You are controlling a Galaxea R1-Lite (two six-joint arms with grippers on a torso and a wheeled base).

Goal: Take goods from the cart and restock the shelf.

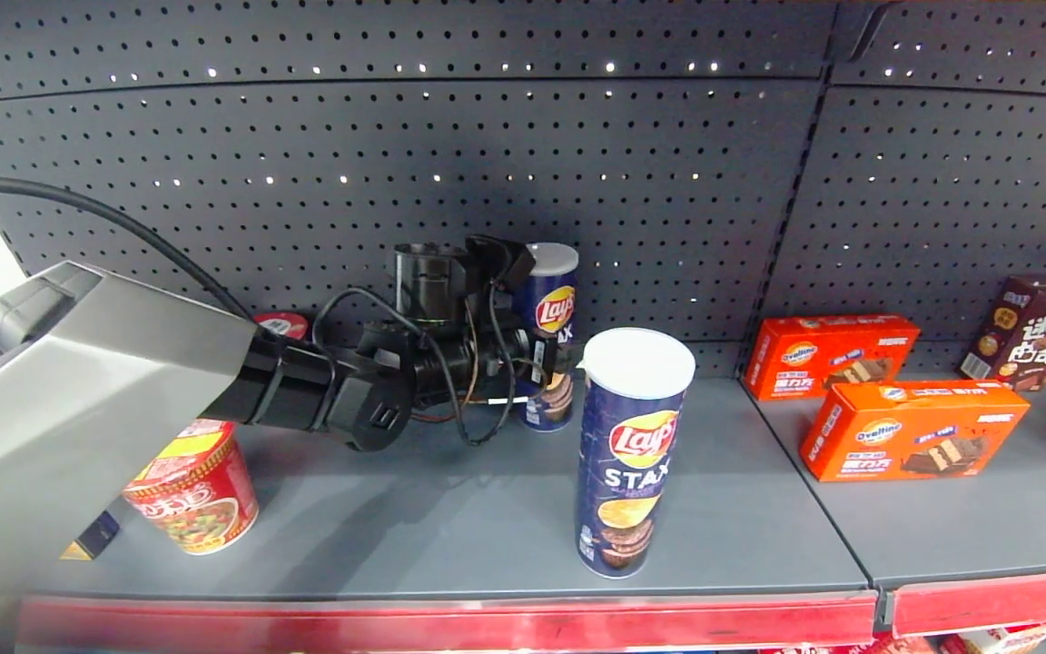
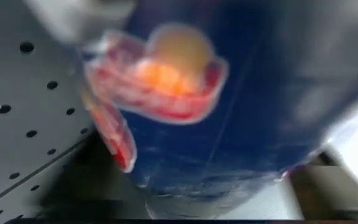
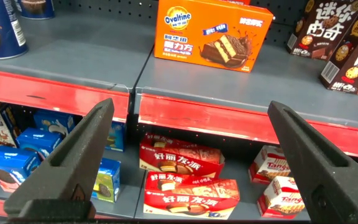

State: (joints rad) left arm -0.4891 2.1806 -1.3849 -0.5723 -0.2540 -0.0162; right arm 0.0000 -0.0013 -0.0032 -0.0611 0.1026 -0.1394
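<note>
Head view: the left gripper (image 1: 523, 350) is right up against the rear chip can (image 1: 552, 300), which stands upright at the back of the shelf (image 1: 450, 527) by the pegboard, and I honestly can't tell if it's clamped or loose. A second chip can (image 1: 629, 454) stands nearer the front edge. Left wrist view is just that rear can super close and blurry. In the right wrist view the right gripper (image 3: 191, 162) is spread wide apart, facing the shelf's red edge, with an orange box (image 3: 213, 34) up top and red boxes (image 3: 191, 193) on the level below.
</note>
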